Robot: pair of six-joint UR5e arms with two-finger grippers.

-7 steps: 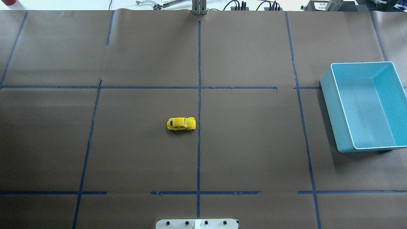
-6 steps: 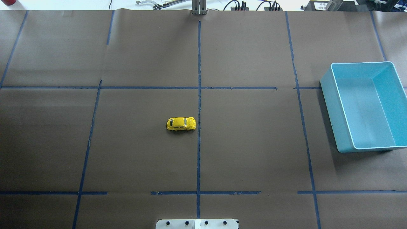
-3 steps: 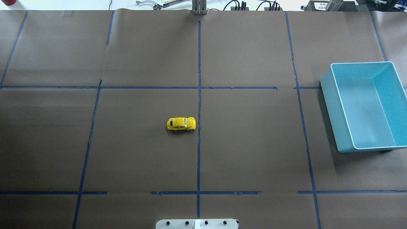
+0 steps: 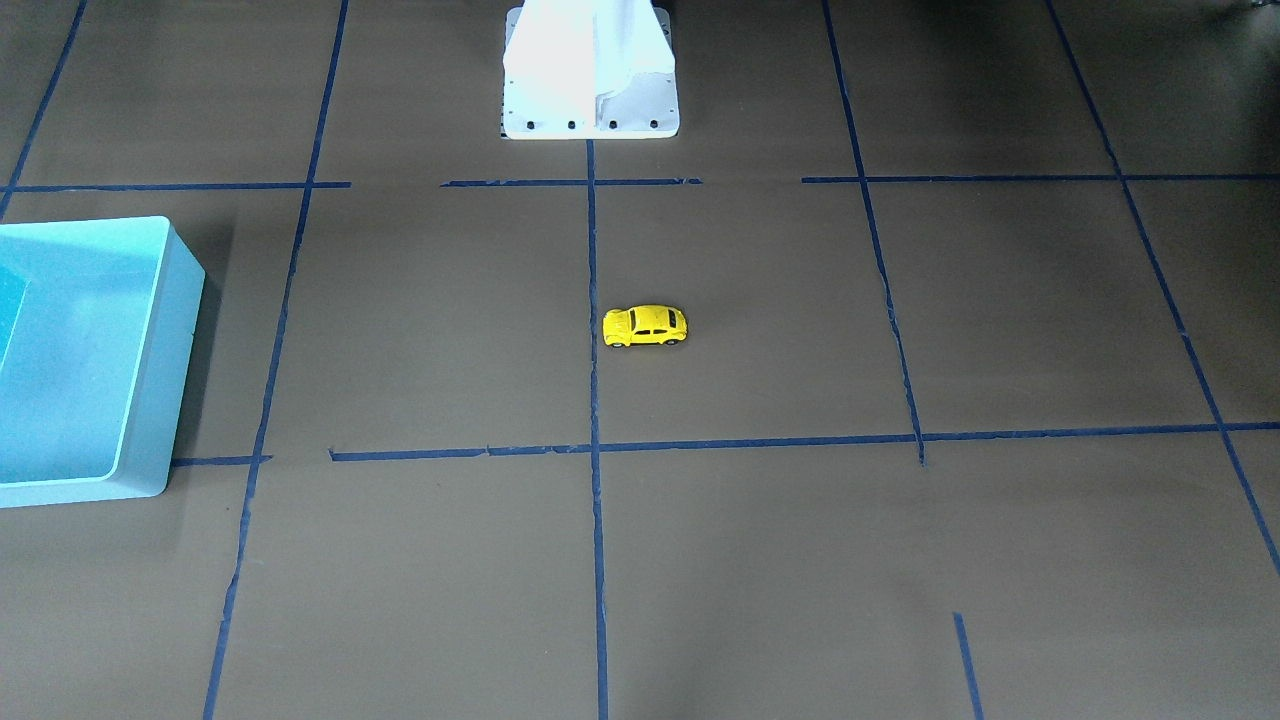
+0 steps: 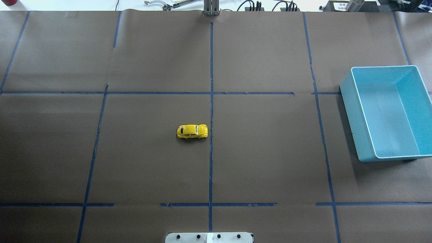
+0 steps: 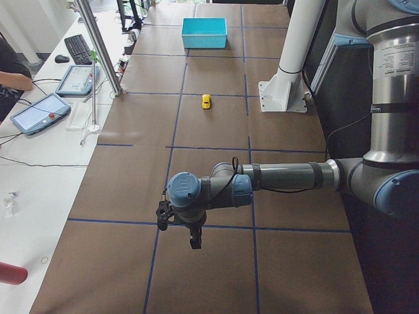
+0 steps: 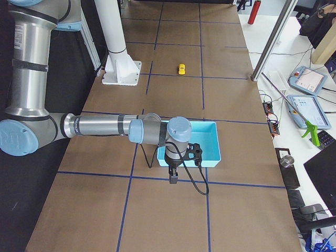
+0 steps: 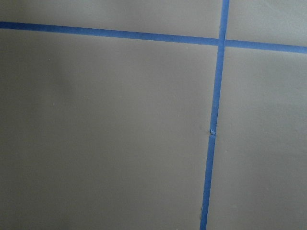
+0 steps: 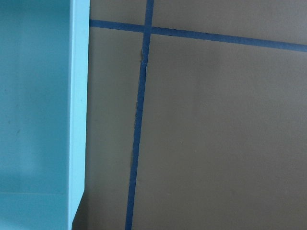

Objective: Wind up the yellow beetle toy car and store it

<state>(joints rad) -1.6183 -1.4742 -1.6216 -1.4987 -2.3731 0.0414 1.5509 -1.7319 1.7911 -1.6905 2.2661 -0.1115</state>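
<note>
Yellow beetle toy car (image 5: 192, 131) sits on its wheels near the middle of the overhead frame, just left of the central blue tape line (image 5: 211, 101) on the brown table (image 5: 263, 152). A turquoise bin (image 5: 356, 114) stands at that frame's right edge, well apart from the car. In the side views the left gripper (image 6: 195, 241) hangs over bare paper at lower centre, and the right gripper (image 7: 172, 177) hangs by the bin's near wall; whether their fingers are spread or pressed together I cannot tell
</note>
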